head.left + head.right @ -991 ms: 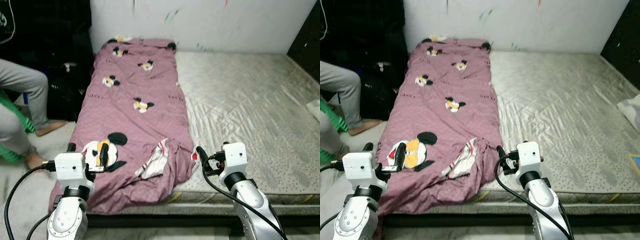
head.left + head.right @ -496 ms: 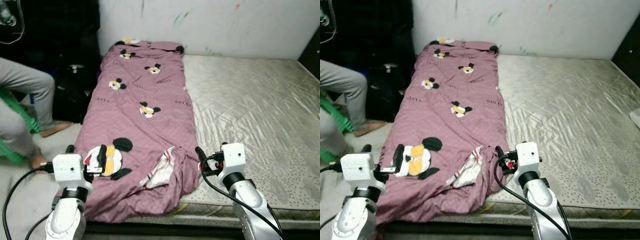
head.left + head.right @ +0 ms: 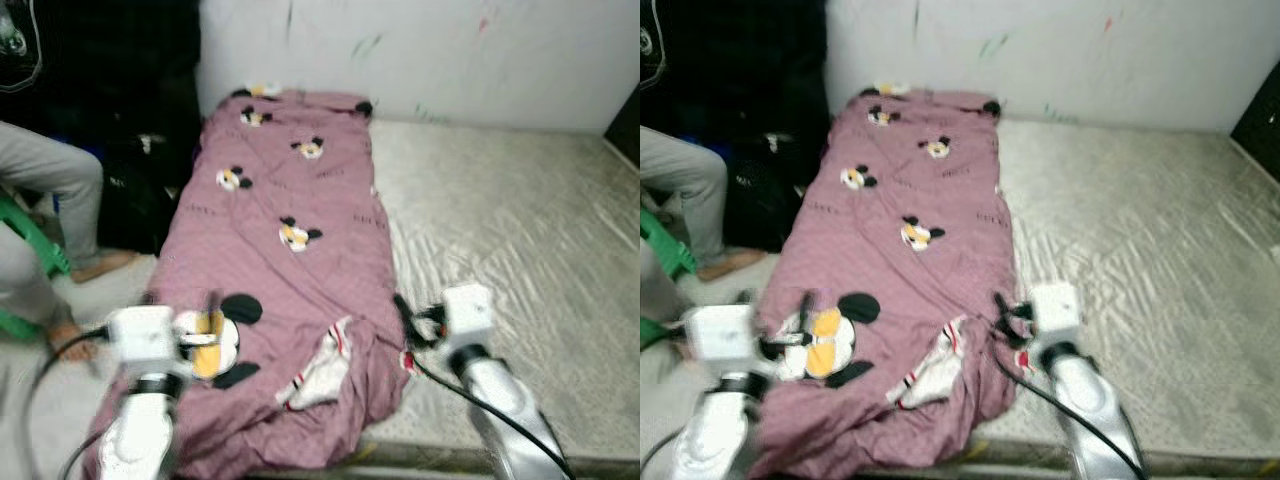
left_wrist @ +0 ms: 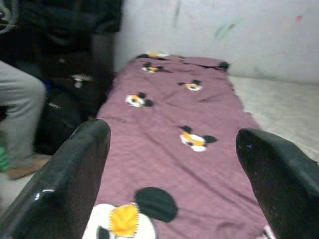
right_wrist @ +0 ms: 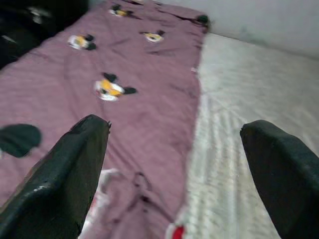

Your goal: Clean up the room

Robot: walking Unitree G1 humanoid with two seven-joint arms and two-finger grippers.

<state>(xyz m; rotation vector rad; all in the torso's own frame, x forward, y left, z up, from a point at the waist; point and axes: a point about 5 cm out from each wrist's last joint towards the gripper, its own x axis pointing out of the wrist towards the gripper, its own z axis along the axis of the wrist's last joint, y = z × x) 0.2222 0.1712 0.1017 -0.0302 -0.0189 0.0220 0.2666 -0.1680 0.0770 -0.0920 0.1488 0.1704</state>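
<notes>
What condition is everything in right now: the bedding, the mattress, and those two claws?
Mauve cartoon-mouse print blanket: spread lengthwise along the bed's left side, bunched at the near end.
Grey quilted mattress: bare, uncovered on the right.
Left claw: open, holding nothing, over the blanket.
Right claw: open, holding nothing, at the blanket's edge.
Seated person: beside the bed.

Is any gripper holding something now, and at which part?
Nothing is held. The left gripper and the right gripper are both open and empty, above the near end of the purple blanket.
</notes>
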